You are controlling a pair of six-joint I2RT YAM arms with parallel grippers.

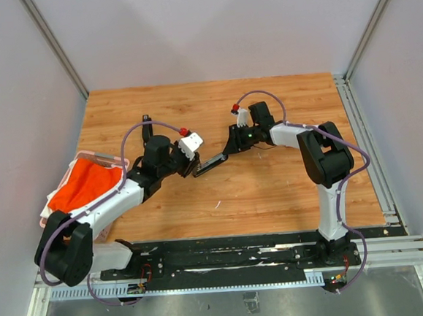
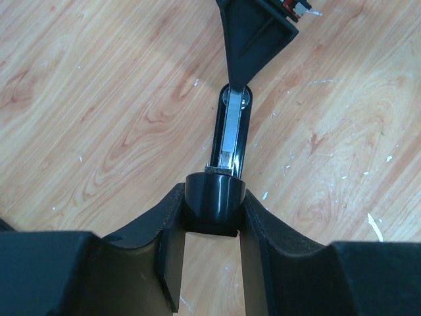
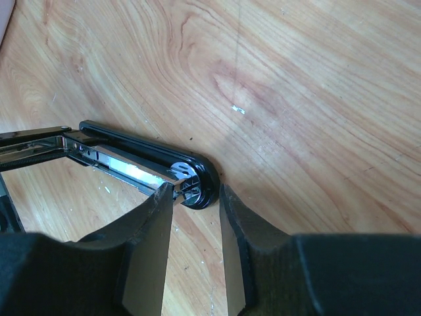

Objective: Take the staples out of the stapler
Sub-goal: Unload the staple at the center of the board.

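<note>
My left gripper (image 2: 212,205) clamps the black head of the stapler (image 2: 231,139). My right gripper (image 3: 195,191), jaws partway apart, pinches its other end.

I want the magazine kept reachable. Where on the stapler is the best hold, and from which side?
Probably the rounded black end where the left gripper grips the stapler: come in along its length, fingers across the narrow width. Its sides there look parallel, and that hold leaves the silver channel uncovered.
</note>
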